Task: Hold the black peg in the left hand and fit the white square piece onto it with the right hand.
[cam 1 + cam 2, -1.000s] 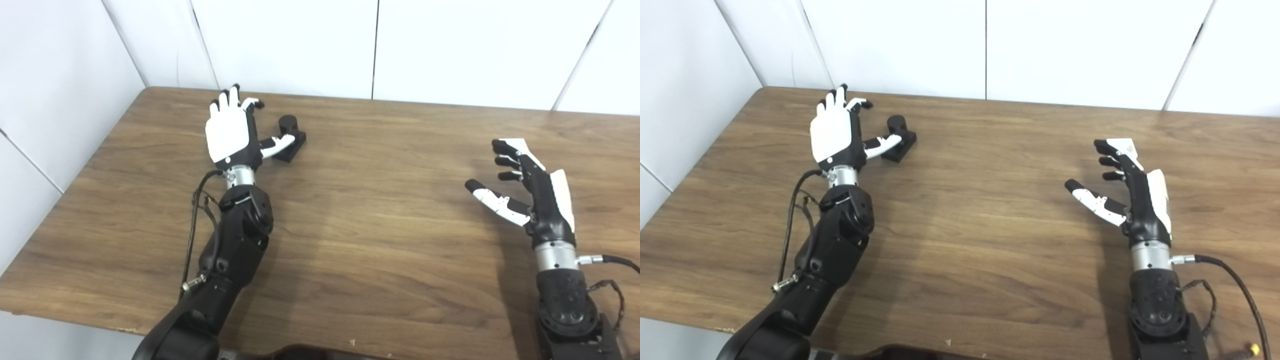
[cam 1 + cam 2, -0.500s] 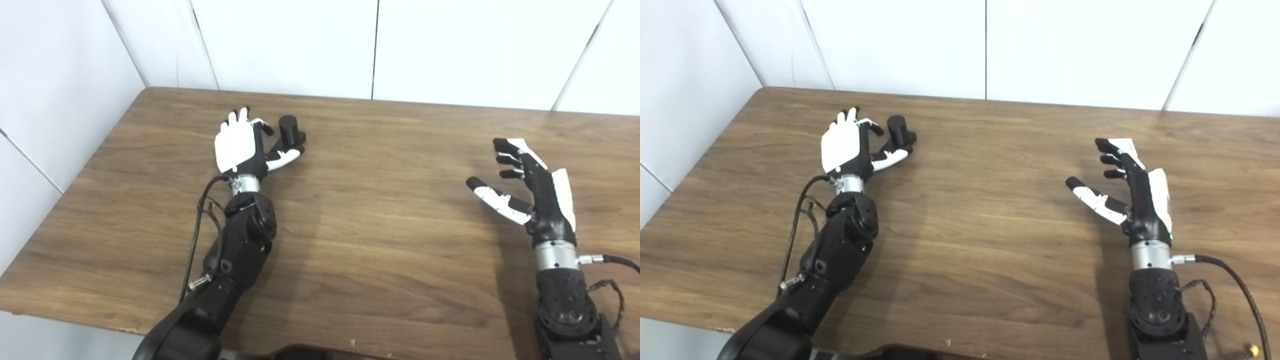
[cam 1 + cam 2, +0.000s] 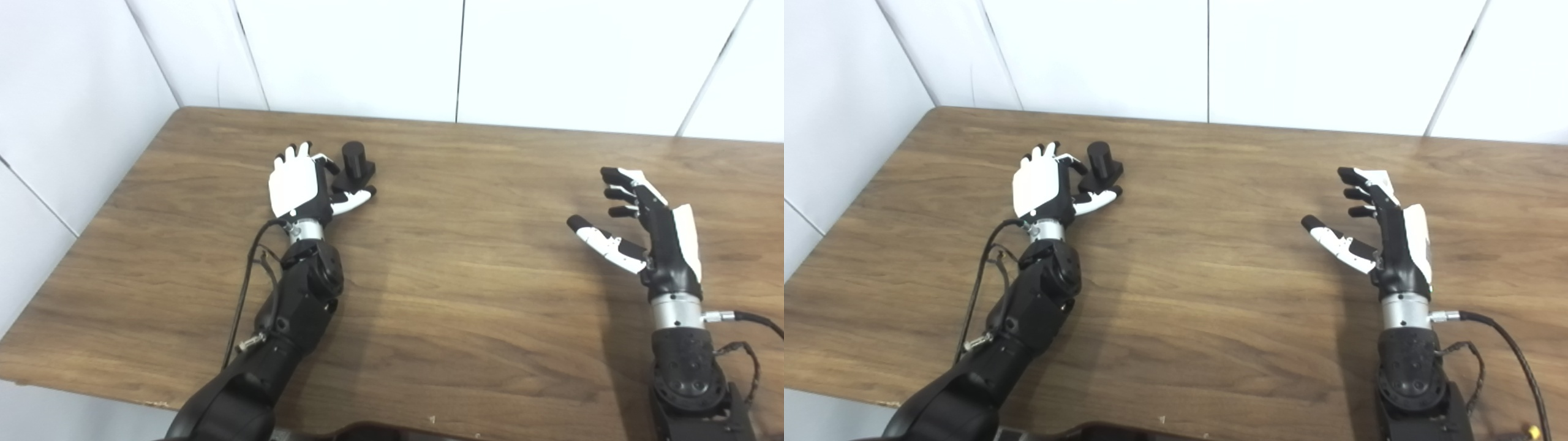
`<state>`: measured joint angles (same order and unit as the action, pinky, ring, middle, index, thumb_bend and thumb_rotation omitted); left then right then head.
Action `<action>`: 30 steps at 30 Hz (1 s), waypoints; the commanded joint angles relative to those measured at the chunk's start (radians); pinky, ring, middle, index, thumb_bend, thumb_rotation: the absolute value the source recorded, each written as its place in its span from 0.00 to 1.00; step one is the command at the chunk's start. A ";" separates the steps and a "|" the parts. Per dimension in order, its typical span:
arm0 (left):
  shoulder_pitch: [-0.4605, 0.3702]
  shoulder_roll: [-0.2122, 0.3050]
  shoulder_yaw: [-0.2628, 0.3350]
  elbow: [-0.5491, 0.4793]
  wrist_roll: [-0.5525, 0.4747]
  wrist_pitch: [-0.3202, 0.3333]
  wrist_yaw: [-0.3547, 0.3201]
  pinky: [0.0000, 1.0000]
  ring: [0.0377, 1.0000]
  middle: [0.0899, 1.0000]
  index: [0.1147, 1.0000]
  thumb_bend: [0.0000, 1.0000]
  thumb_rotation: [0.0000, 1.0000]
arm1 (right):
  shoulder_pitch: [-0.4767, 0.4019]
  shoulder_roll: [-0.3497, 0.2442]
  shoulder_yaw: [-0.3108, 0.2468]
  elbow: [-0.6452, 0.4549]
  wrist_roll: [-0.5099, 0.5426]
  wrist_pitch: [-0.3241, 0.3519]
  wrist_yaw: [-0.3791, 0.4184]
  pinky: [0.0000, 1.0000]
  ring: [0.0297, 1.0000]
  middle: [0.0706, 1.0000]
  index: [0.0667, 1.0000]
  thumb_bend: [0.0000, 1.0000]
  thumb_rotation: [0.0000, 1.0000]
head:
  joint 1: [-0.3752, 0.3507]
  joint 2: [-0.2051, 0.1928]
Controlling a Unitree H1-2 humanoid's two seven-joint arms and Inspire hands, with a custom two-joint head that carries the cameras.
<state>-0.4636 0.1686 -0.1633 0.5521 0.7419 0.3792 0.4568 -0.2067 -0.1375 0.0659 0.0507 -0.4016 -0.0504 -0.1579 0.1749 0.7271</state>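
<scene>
Since a second ago the left hand (image 3: pixel 298 187) has been sinking toward the table (image 3: pixel 441 288) and closing in on the black peg (image 3: pixel 354 165), while the right hand (image 3: pixel 643 233) has barely been shifting. Now the left hand is lying low beside the peg, palm turned toward it, with its fingers (image 3: pixel 324 162) curling around the far left side of the peg's base and its thumb (image 3: pixel 355 197) reaching along the near side. The fingers are crowding the base, but whether they are actually gripping it cannot be told from either view. The peg is standing upright on its square base on the far left part of the table, its round post rising just past the fingertips.

Well apart, on the right side of the table, the right hand is hovering with its fingers spread and thumb stretched out to the left, holding nothing. The white square piece (image 3: pixel 1381 179) is lying on the table just behind that hand's fingertips, only partly showing past them
</scene>
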 commanded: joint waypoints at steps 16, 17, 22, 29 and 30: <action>-0.096 0.005 -0.018 0.164 -0.044 -0.049 0.100 1.00 0.99 0.95 0.53 0.91 0.50 | -0.025 0.012 -0.014 -0.035 -0.001 -0.022 -0.017 0.65 0.75 0.78 0.76 0.60 0.34 | -0.013 0.002; -0.099 0.006 -0.018 0.167 -0.047 -0.051 0.101 1.00 0.99 0.95 0.53 0.91 0.49 | -0.024 0.012 -0.014 -0.037 -0.002 -0.020 -0.016 0.65 0.75 0.78 0.76 0.60 0.34 | -0.014 0.002; -0.110 0.007 -0.025 0.171 -0.048 -0.040 0.098 1.00 0.99 0.95 0.52 0.90 0.49 | -0.019 0.012 -0.017 -0.046 -0.001 -0.017 -0.015 0.64 0.75 0.78 0.76 0.59 0.34 | -0.015 0.003; -0.120 0.006 -0.034 0.187 -0.050 -0.039 0.101 0.97 0.96 0.93 0.52 0.88 0.48 | -0.019 0.013 -0.022 -0.049 0.001 -0.013 -0.014 0.65 0.76 0.78 0.75 0.60 0.34 | -0.018 0.006; -0.120 0.006 -0.035 0.186 -0.051 -0.040 0.102 0.97 0.96 0.93 0.52 0.88 0.48 | -0.019 0.012 -0.023 -0.049 0.000 -0.014 -0.015 0.65 0.76 0.78 0.75 0.59 0.34 | -0.018 0.006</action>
<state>-0.5631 0.1645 -0.1919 0.7274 0.6925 0.3419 0.5419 -0.1984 -0.1280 0.0506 0.0381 -0.4008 -0.0504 -0.1599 0.1565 0.7317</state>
